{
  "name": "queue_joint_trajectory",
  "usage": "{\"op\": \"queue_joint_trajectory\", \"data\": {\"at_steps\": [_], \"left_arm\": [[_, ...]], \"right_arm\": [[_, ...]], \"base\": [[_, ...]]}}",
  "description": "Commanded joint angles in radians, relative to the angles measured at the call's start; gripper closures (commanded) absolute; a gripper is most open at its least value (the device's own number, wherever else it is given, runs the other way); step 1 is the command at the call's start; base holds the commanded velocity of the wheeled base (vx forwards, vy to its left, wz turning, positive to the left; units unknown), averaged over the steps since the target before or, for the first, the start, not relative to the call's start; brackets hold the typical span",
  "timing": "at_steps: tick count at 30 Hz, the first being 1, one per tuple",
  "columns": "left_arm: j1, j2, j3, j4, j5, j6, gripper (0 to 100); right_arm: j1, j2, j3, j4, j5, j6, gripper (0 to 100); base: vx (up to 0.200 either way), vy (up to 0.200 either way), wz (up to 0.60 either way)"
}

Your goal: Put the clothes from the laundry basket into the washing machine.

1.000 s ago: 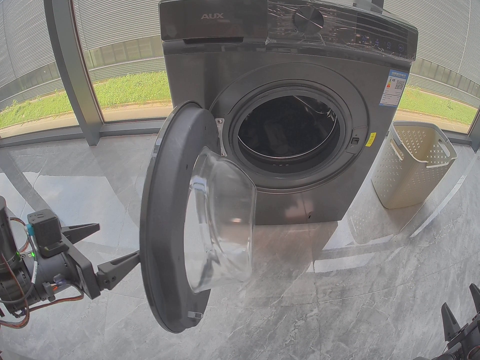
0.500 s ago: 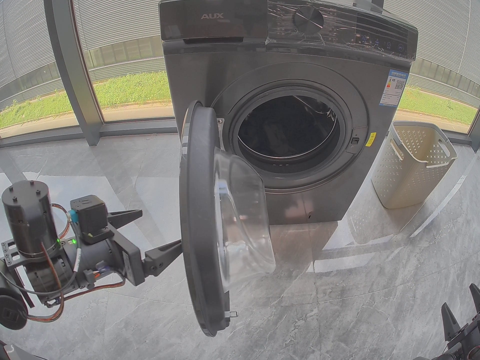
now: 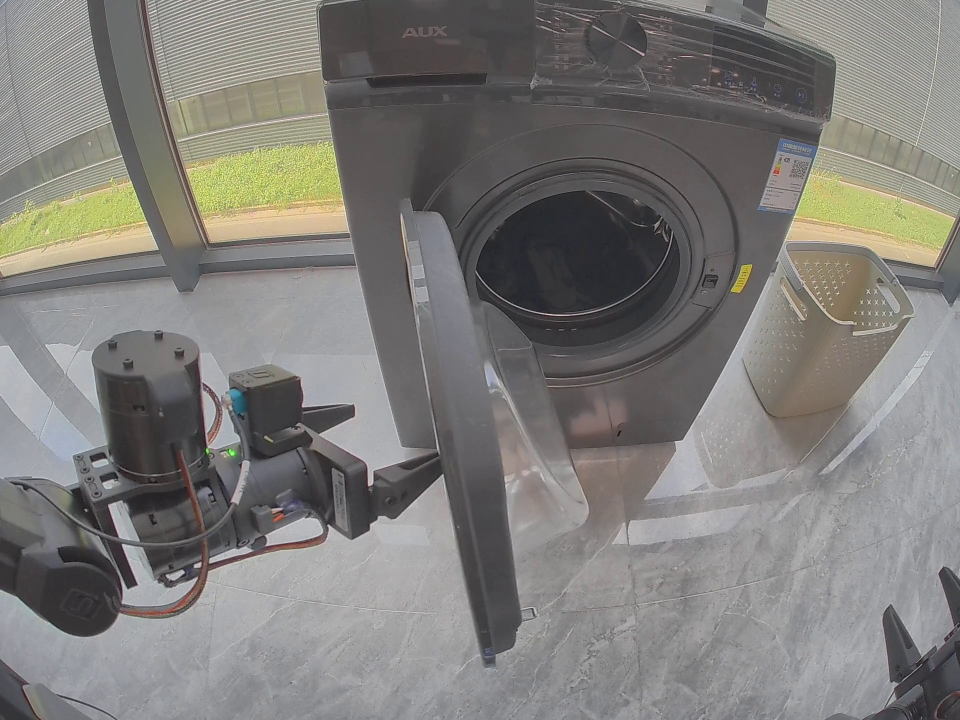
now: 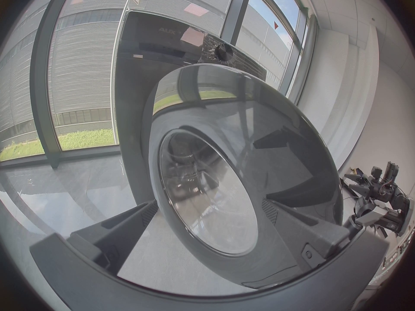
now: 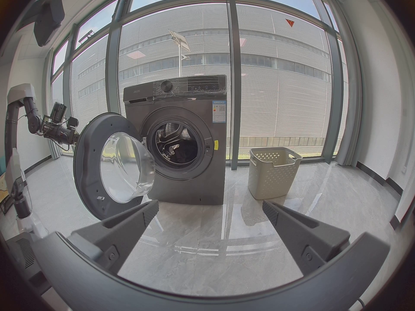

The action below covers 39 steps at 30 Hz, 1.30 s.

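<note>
clothes (image 5: 175,147) looked to be inside the washing machine (image 3: 380,152), and the laundry basket (image 3: 800,352) beside it looked empty. left gripper (image 3: 392,438), spread wide, rested a finger (image 3: 410,472) against the half-open door (image 3: 455,432); next it would need pushing shut.

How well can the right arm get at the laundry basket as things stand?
Probably well: the laundry basket stands on the floor beside the washing machine, and only bare floor lies between it and the open right pincer.
</note>
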Motion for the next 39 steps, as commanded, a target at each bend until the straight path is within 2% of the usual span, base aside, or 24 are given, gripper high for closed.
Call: {"op": "queue_joint_trajectory", "data": {"at_steps": [1,7,13,14,15,16,18,33,39], "left_arm": [[-0.011,0.086,-0.035,-0.054,0.006,-0.002,0],[-0.033,0.161,-0.064,-0.130,0.040,-0.019,0],[-0.045,0.199,-0.104,-0.136,0.045,-0.022,0],[-0.046,0.208,-0.124,-0.139,0.045,-0.034,0],[-0.046,0.208,-0.124,-0.139,0.045,-0.034,0],[-0.046,0.224,-0.156,-0.139,0.046,-0.056,0],[-0.046,0.244,-0.184,-0.140,0.045,-0.065,0],[-0.045,0.377,-0.368,-0.154,0.048,-0.073,0],[-0.045,0.417,-0.436,-0.154,0.064,-0.073,0]], "right_arm": [[0.000,-0.016,0.010,0.000,0.001,0.000,0],[0.000,-0.016,0.010,0.000,0.001,0.000,0],[0.000,-0.016,0.010,0.000,0.001,0.000,0],[0.000,-0.016,0.010,0.000,0.001,0.000,0],[0.000,-0.016,0.010,0.000,0.001,0.000,0],[0.000,-0.016,0.010,0.000,0.001,0.000,0],[0.000,-0.016,0.010,0.000,0.001,0.000,0],[0.000,-0.016,0.008,0.000,0.001,0.000,0],[0.000,-0.016,0.008,0.000,0.001,0.000,0]], "base": [[0.000,0.000,0.00],[0.000,0.000,0.00],[0.000,0.000,0.00],[0.000,0.000,0.00],[0.000,0.000,0.00],[0.000,0.000,0.00],[0.000,0.000,0.00],[0.000,0.000,0.00],[0.000,0.000,0.00]]}}
